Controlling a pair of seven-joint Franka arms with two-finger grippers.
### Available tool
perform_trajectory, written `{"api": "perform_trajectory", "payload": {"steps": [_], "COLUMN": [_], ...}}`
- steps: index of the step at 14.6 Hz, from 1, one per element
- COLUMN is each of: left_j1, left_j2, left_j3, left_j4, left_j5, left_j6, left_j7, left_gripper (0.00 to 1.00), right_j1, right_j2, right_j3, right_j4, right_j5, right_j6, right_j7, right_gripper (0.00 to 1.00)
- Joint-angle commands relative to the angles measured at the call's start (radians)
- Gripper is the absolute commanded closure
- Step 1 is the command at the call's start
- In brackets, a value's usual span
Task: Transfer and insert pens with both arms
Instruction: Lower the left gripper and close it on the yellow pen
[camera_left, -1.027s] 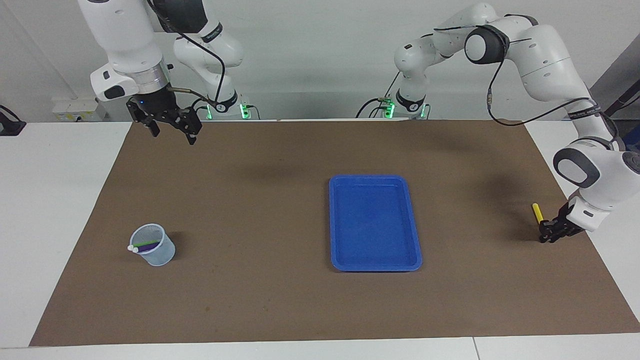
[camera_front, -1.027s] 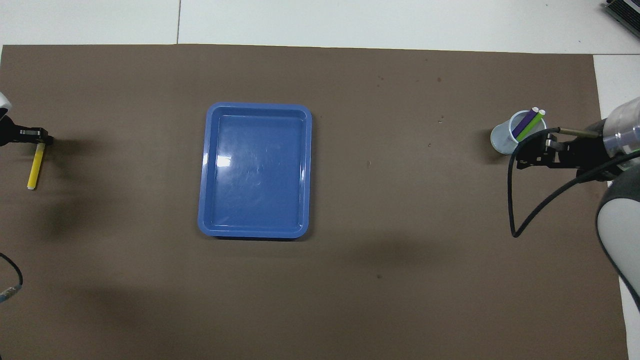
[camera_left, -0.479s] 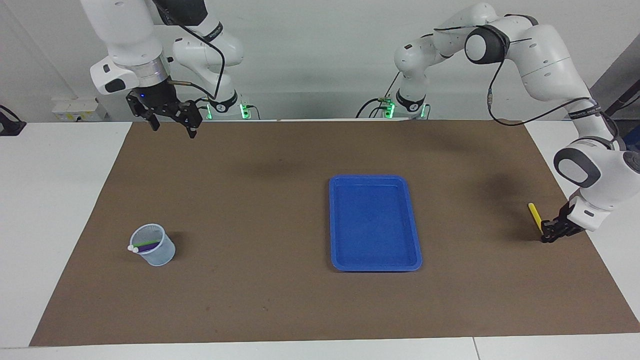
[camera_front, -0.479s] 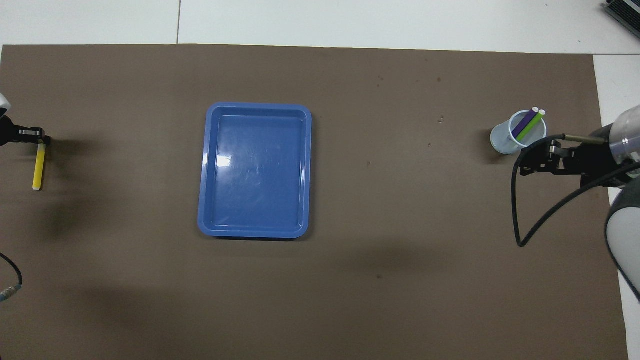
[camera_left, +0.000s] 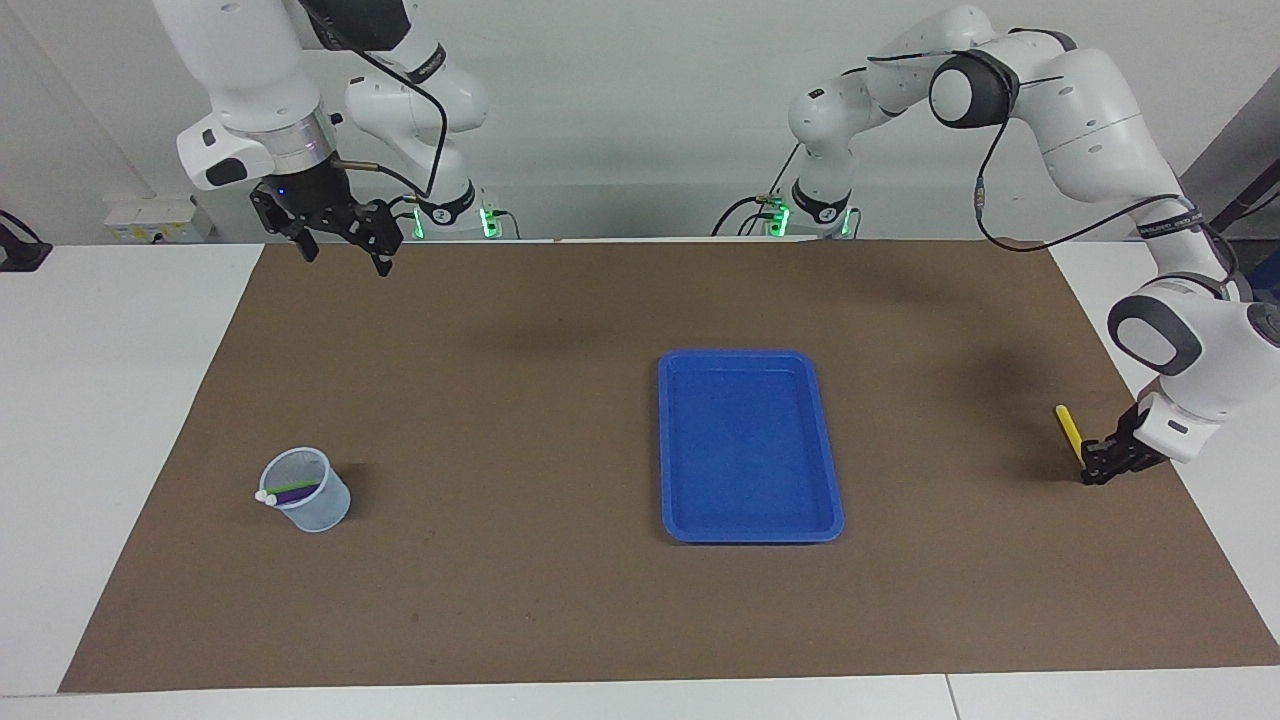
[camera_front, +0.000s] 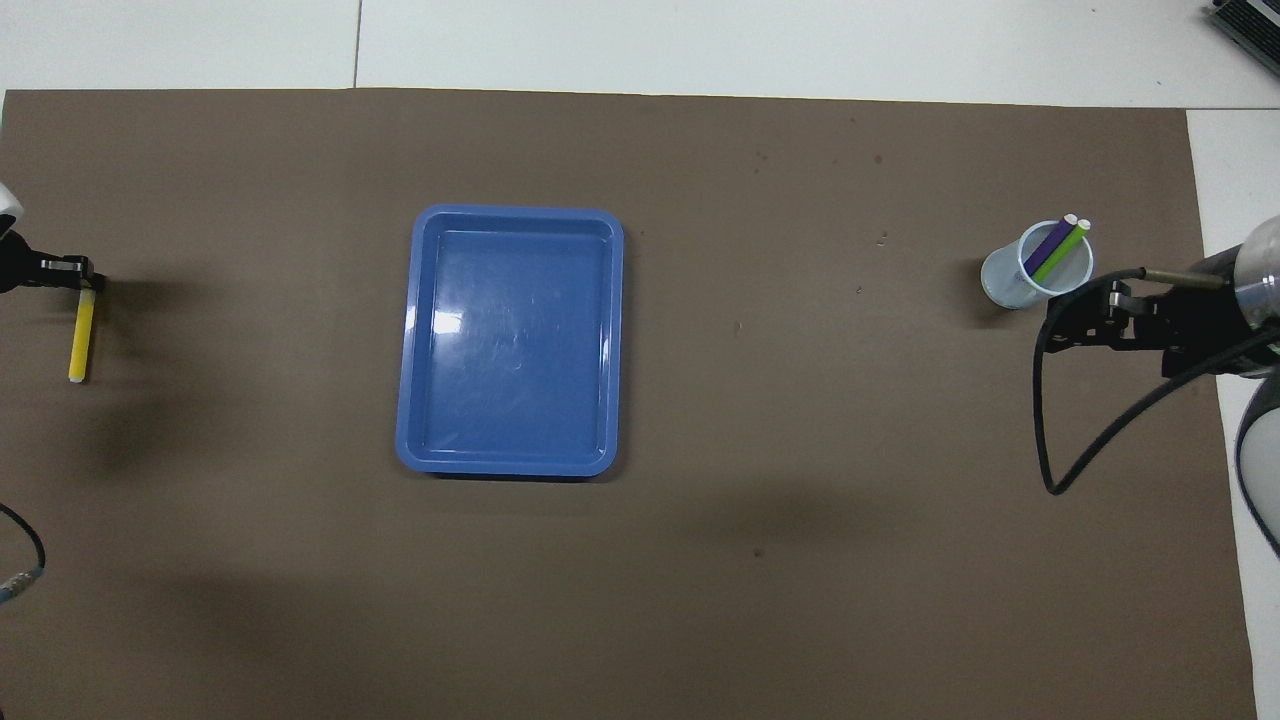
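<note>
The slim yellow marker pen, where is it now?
The slim yellow marker pen is at the left arm's end of the brown mat, gripped by the left gripper.

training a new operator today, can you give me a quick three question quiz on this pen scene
1. True or false: the yellow pen is in the cup.
2. Which pens are in the cup? A) green and purple B) yellow and green C) none
3. Fill in: the blue tray holds ____ pens.

Key
1. False. The left end effector, at the left arm's end of the mat, is shut on one end of the yellow pen.
2. A. The green pen and purple pen lean in the cup, while the right end effector is raised and open.
3. No.
</note>
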Motion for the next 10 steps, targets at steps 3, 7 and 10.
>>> {"api": "perform_trajectory", "payload": {"steps": [3,7,10], "left_j1": [-0.013,-0.040,-0.041], "left_j2": [0.002,-0.013,-0.036], "left_j3": [0.010,0.016,0.016], "left_j4": [0.060,0.086,0.095], "left_j5": [-0.015,-0.009,-0.013], "left_j6": [-0.093,-0.146,-0.187], "left_j7": [-0.033,-0.094,-0.131], "left_gripper": [1.00,1.00,1.00], "right_j1": [-0.005,-0.003,-0.002], "right_j2": [-0.006,-0.008,-0.013], "right_j3": [-0.007,-0.007,-0.004], "right_j4": [-0.001,-0.007,-0.010], "right_j5": [0.028,0.028,0.028], "right_j6": [-0.014,-0.007,-0.008], "right_j7": [-0.074,-0.114,-0.115], "right_gripper": [0.00,0.00,0.00]}}
